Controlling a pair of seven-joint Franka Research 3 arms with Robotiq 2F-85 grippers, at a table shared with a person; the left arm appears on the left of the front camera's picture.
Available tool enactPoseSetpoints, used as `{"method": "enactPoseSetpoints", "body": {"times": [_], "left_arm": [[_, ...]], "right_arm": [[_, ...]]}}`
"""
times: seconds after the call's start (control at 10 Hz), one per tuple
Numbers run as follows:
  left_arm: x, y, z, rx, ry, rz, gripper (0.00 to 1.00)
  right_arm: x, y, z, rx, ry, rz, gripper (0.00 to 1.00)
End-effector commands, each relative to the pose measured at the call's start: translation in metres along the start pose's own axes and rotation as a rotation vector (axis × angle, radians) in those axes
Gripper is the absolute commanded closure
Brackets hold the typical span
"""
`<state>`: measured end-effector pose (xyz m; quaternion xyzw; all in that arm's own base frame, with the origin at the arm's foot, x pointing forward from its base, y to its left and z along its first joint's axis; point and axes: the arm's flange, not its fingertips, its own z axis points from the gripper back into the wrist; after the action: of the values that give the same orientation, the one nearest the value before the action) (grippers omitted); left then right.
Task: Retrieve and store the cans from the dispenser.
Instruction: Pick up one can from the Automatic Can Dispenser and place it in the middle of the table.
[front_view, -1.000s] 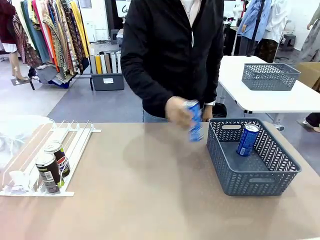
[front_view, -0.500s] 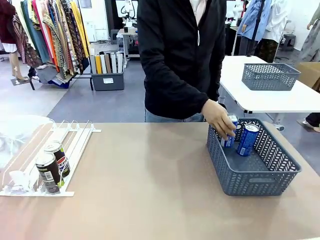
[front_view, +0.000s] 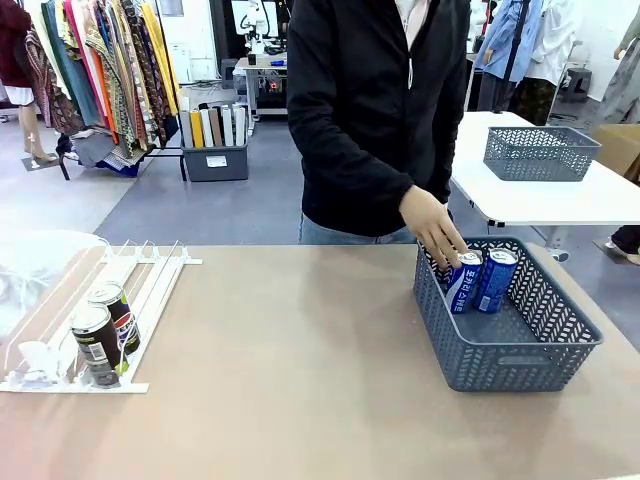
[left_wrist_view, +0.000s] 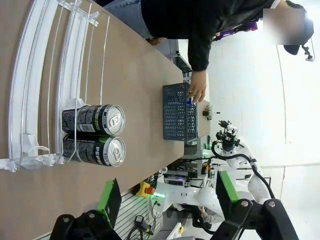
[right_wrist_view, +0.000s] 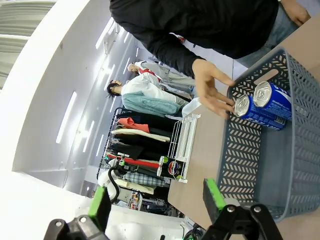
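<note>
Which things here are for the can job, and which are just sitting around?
For the job: blue cans, dark cans, dispenser, grey basket, person's hand.

Just around: far basket, white table, clothes rack.

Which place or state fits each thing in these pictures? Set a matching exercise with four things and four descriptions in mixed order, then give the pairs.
Things:
1. blue cans
2. dark cans
3. person's hand
4. left claw

Descriptions:
A. open, holding nothing
B. in a lane of the dispenser
C. inside the grey basket
D. fingertips at a blue can's top

Pairs: 1-C, 2-B, 3-D, 4-A
</note>
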<state>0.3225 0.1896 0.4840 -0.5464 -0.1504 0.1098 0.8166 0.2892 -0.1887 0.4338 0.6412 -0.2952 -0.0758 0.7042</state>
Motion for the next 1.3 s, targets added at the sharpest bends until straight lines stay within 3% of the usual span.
{"method": "enactPoseSetpoints", "body": {"times": [0.0,0.1,0.2,0.6,0.7,1.0,1.2], "left_arm": [[0.0,-0.001,0.002,-0.019,-0.004,-0.005,0.0],[0.0,0.0,0.0,0.0,0.0,0.0,0.0],[0.0,-0.016,-0.009,0.132,0.024,0.012,0.0],[0.01,-0.081,-0.078,0.505,0.301,-0.137,0.0],[0.012,-0.087,-0.101,0.625,0.336,-0.115,0.0],[0.006,-0.088,-0.165,0.812,0.494,-0.123,0.0],[-0.008,-0.074,-0.204,0.918,0.49,-0.109,0.0]], "right_arm": [[0.002,0.004,0.0,0.006,0.003,0.005,0.0],[0.002,0.004,0.0,0.006,0.003,0.005,0.0],[0.002,0.004,0.0,0.006,0.003,0.005,0.0],[0.002,0.004,0.0,0.006,0.003,0.005,0.0],[0.002,0.004,0.0,0.006,0.003,0.005,0.0],[0.002,0.004,0.0,0.006,0.003,0.005,0.0],[0.002,0.004,0.0,0.006,0.003,0.005,0.0]]}}
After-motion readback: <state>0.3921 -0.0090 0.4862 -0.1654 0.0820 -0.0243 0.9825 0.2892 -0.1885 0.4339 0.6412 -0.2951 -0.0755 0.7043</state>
